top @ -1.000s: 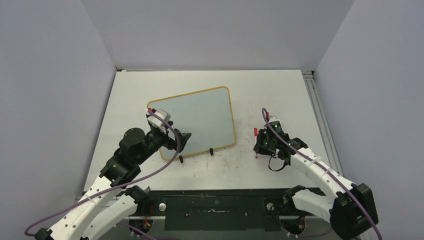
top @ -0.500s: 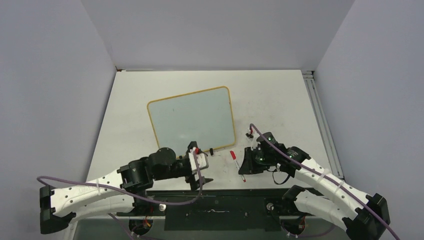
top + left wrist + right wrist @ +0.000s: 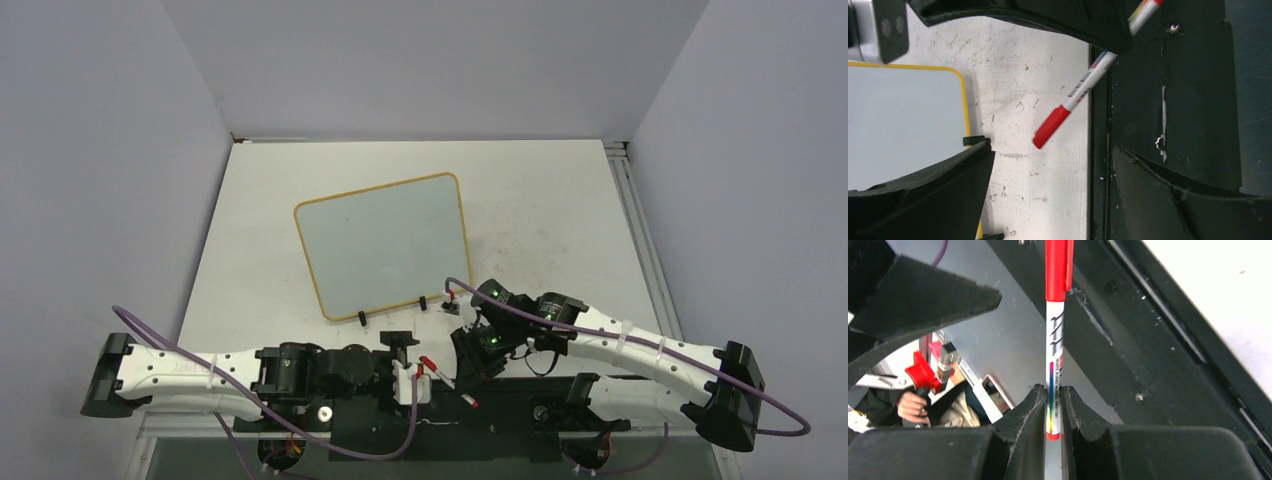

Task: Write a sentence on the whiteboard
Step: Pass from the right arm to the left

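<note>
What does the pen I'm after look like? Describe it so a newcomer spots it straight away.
Start at the yellow-framed whiteboard and come down past its black feet to the near edge of the table. There the right hand is shut on a slim white marker with a red cap, the only pen in view.

Whiteboard: pale grey face, yellow-orange frame. Marker: red cap, white barrel, rainbow stripe.
</note>
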Robot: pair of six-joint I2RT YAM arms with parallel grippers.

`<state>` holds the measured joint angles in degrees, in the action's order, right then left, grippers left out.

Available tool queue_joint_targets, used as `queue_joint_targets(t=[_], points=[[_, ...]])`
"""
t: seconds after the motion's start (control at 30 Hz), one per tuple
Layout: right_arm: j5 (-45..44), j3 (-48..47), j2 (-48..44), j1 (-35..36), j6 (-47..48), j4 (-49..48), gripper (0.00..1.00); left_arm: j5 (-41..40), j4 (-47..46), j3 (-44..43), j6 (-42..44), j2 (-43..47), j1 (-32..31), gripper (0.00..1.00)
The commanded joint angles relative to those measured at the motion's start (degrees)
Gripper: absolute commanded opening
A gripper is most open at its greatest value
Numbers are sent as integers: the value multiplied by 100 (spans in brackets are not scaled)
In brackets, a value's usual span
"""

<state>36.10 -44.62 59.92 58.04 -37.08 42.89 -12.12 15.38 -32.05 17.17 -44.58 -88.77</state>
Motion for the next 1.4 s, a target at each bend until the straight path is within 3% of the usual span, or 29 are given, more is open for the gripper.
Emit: queue_joint_targets(t=[0.0,0.13,0.27,1.03,1.37], points=[[226,-361,234,323,7,235,5,-213,-121,-22,137,-142,-41,87],[305,-445,352,370,165,349,5,-125,69,-125,43,-398,-64,69],[467,-568,332,373,190,300,5,-51,85,-150,56,-646,-168,62],[714,-240,184,380,-217,-264,5,74,-45,-443,-237,-1037,-243,44],[703,-324,227,381,-212,-280,5,62,47,-492,-303,-1080,-349,17]])
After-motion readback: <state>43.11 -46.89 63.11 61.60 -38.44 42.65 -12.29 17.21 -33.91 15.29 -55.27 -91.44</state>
